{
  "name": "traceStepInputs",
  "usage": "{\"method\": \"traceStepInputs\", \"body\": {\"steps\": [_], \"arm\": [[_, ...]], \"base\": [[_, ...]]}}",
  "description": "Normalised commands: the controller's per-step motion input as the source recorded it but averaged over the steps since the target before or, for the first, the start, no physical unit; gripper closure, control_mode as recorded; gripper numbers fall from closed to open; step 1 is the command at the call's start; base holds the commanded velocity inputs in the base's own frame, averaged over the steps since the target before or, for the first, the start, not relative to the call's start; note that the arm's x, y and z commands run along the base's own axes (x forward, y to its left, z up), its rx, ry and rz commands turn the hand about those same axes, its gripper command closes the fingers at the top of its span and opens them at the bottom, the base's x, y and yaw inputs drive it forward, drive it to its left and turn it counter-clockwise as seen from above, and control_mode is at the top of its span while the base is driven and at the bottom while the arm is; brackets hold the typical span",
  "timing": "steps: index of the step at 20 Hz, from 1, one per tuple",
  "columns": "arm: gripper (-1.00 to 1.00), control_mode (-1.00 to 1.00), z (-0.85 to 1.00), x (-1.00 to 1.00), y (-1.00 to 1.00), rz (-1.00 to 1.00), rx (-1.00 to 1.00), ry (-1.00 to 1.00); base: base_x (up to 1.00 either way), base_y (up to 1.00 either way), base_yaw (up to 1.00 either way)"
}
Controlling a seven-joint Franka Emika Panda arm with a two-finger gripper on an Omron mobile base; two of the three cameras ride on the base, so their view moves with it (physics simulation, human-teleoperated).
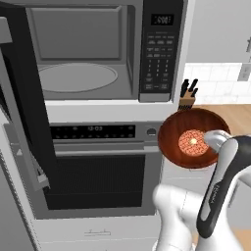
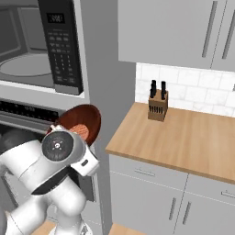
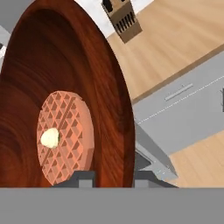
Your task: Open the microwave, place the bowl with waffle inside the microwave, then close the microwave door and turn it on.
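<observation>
Item: bowl with waffle (image 1: 193,138) — round, glossy, reddish-brown wood-grain bowl, shallow and wide-rimmed, carrying one round waffle (image 3: 65,135) with a pale pat on top.

Location: held in the air beside the wall oven (image 1: 100,166), below and to the right of the microwave (image 1: 98,49), whose microwave door (image 1: 22,98) stands swung open on the left. The cavity and its glass turntable (image 1: 78,77) are bare.

Hold: end effector (image 3: 113,177) closed on the bowl's rim, one fingertip either side of the wall, as the hand view shows.

Handling, judged: stiff and light, but the polished surface looks slippery — a rim pinch leaves the bowl free to pivot. The waffle lies loose and could slide if tilted. Keep it level; the rim is the only practical place to grip.

Nearby: knife block (image 2: 158,105) on the wooden tabletop (image 2: 183,133), well apart from the bowl.
</observation>
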Motion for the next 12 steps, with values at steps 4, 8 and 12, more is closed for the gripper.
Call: {"method": "traceStepInputs", "body": {"steps": [4, 8, 12], "arm": [[1.0, -1.0, 0.54, -0.1, 0.58, 0.0, 0.15, 0.04], [1.0, -1.0, 0.13, -0.04, 0.89, -0.07, 0.08, -0.08], [1.0, -1.0, 0.1, -0.17, 0.88, -0.13, 0.1, -0.15]], "base": [[0.0, 0.0, 0.0], [0.0, 0.0, 0.0], [0.0, 0.0, 0.0]]}}
